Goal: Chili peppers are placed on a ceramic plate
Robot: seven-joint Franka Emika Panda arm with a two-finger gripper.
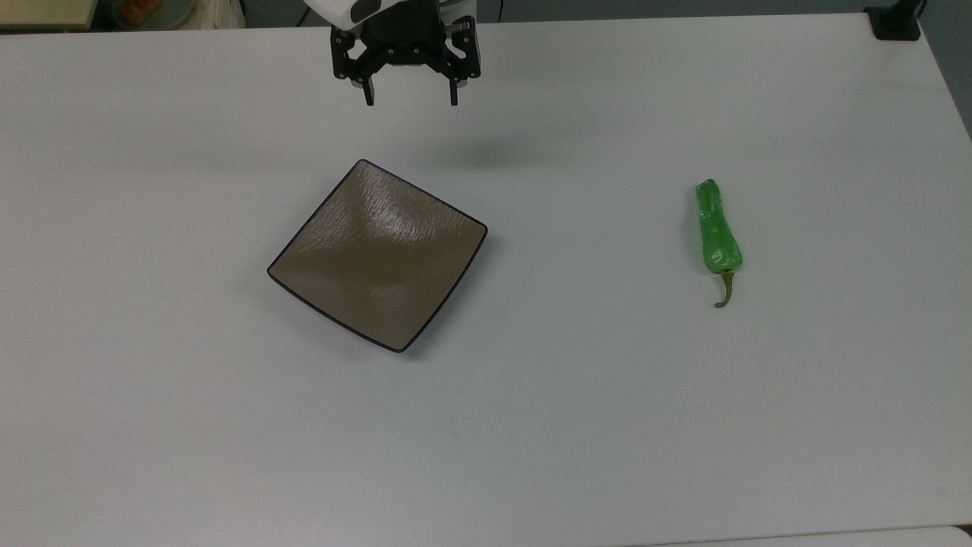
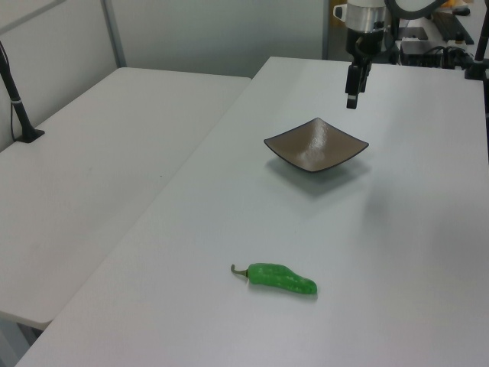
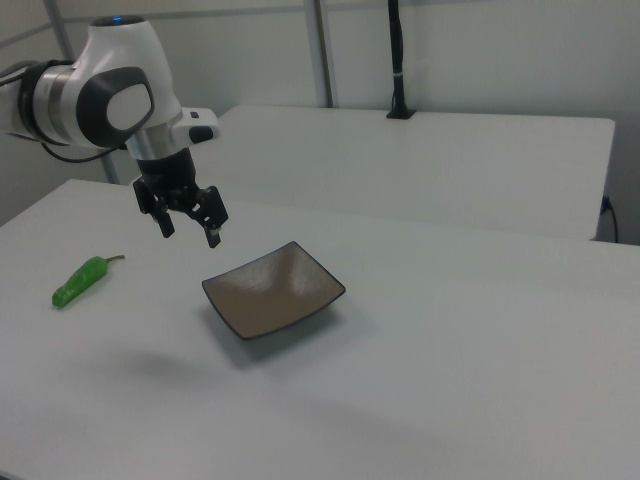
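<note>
A bright green chili pepper [image 1: 717, 234] with a curved brownish stem lies flat on the white table, far toward the top view's right. In the side views the chili pepper [image 2: 281, 278] [image 3: 80, 281] lies alone, well apart from the plate. The square brown ceramic plate [image 1: 377, 254] [image 2: 315, 145] [image 3: 273, 291] sits bare on the table near the middle. My gripper [image 1: 411, 100] [image 2: 351, 101] [image 3: 190, 232] hangs open in the air above the table, beyond the plate's far corner in the top view, with nothing between its fingers.
The white table [image 1: 531, 425] spreads wide around both objects. A second white table [image 2: 99, 176] adjoins it. A black post base [image 1: 896, 23] stands at the top view's upper right corner. Equipment clutter [image 2: 428, 38] sits behind the arm in the left view.
</note>
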